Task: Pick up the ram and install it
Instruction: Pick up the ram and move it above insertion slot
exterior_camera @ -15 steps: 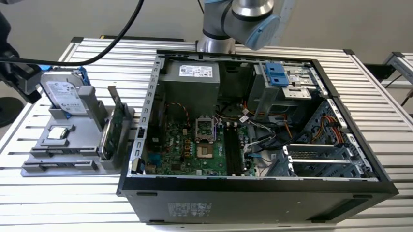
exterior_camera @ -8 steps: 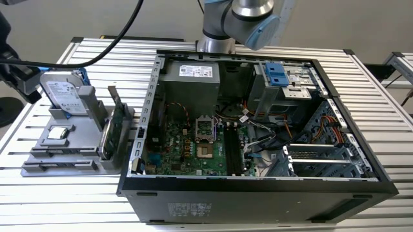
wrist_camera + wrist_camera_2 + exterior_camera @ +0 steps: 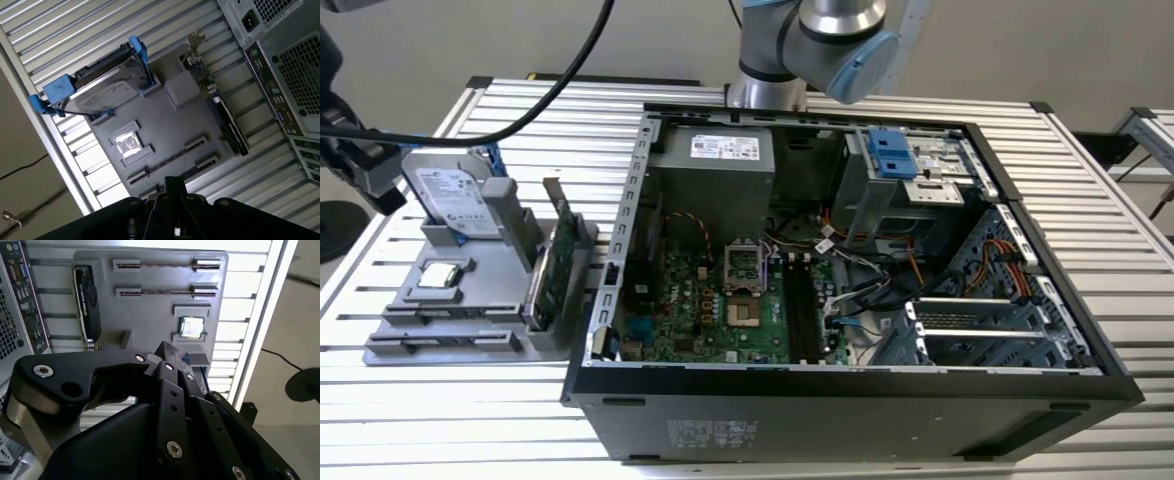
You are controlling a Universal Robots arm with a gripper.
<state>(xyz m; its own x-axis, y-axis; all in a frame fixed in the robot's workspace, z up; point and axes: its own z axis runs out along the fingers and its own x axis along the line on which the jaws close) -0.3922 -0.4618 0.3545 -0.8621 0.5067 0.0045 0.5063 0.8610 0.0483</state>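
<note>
Grey plastic tray [image 3: 443,352] lies on the slatted table [image 3: 1067,200], on the exterior view's left of the open case [image 3: 854,405], and the gripper [image 3: 169,354] hangs above it. In the second wrist view the gripper seems pressed together at the tip, with nothing between that I can see.

The ram I can place on the tray. The two long slots [image 3: 160,264] at the near edge of the tray each hold a ram stick, seen as only a thin dark line. The memory sockets [image 3: 803,305] on the board inside the case are too dark to say whether a stick sits there.

I see three dangers. The drive [image 3: 100,95] leans on the far part of the tray, and the card [image 3: 227,125] stands on edge at the side nearest the case. A descent a little off line could knock either one over. A gripper that is together would press on a part, not go around it, and could bend it. The black cable [image 3: 547,95] sweeps low over the far left of the table and might catch on the case corner.
</note>
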